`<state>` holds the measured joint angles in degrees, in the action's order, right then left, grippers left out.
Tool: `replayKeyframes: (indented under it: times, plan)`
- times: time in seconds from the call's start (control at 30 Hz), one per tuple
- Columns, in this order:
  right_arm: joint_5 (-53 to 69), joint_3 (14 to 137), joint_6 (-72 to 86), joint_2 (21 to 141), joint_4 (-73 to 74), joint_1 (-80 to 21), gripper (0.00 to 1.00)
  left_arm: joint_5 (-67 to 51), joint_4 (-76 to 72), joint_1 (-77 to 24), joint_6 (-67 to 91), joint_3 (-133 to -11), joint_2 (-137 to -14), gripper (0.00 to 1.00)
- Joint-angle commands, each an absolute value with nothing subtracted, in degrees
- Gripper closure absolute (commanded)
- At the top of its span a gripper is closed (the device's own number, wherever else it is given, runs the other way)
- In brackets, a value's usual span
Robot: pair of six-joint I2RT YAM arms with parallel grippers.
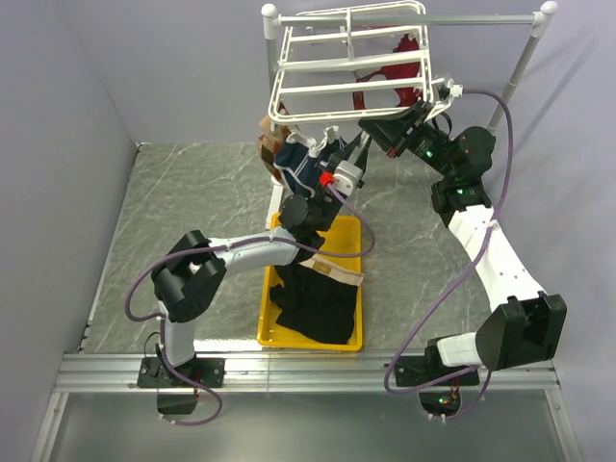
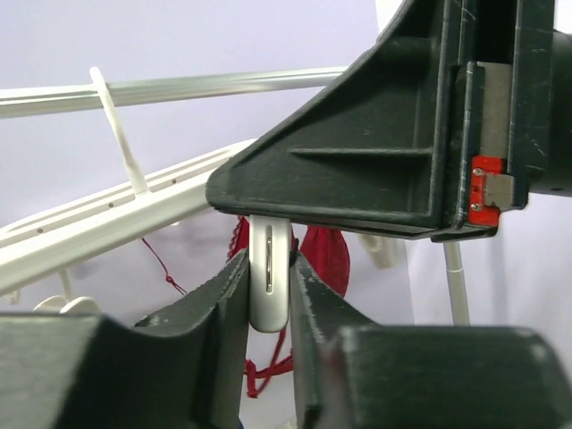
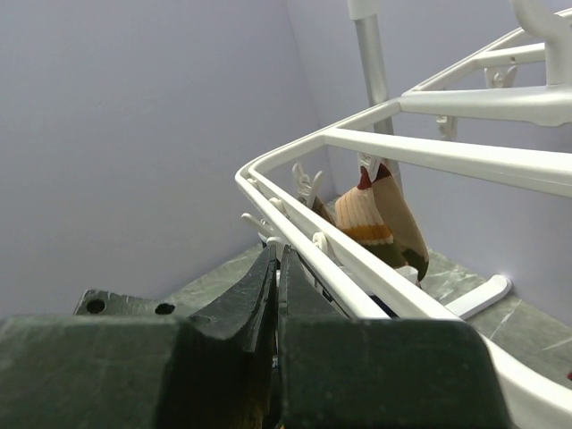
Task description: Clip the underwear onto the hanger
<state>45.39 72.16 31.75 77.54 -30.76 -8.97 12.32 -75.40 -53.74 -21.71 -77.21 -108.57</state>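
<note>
Under the white plastic hanger (image 1: pixel 346 64), the left gripper (image 2: pixel 268 273) squeezes a smooth clip (image 2: pixel 269 313), seen best by its wrist view. The right gripper (image 3: pixel 277 268) is pressed together; soft black underwear (image 1: pixel 313 308) lies in the yellow tray (image 1: pixel 269 313).

— On the grey marbled table (image 1: pixel 173 212)?
— Yellow tray (image 1: pixel 269 306), towards the near edge
— And higher up?
— Red garment (image 2: pixel 326 255) and navy pair with white trim (image 1: pixel 298 166), hanging near the white pole stand (image 1: pixel 525 53); beside them, a tan striped cloth (image 3: pixel 371 214)

White hanger (image 3: pixel 465 159), white clip (image 2: pixel 270 286) between the black left jaws; black underwear (image 1: pixel 313 303) with tan waistband; yellow tray (image 1: pixel 268 318); grey marbled worktop (image 1: pixel 173 221); red garment (image 2: pixel 326 255) beyond them.
</note>
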Motion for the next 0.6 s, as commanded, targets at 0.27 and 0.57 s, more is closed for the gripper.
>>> replayKeyframes:
  times: [0.27, 0.57]
  plan:
    - [47.11, 75.15, 34.98, 78.40, -28.57, -8.53, 0.66, 13.18, -82.44, -53.09, -22.32, -78.92, -106.61, 0.91]
    - [46.14, 74.27, 35.16, 78.31, -28.83, -7.82, 0.68, 13.01, -83.14, -52.91, -22.15, -78.31, -106.70, 0.91]
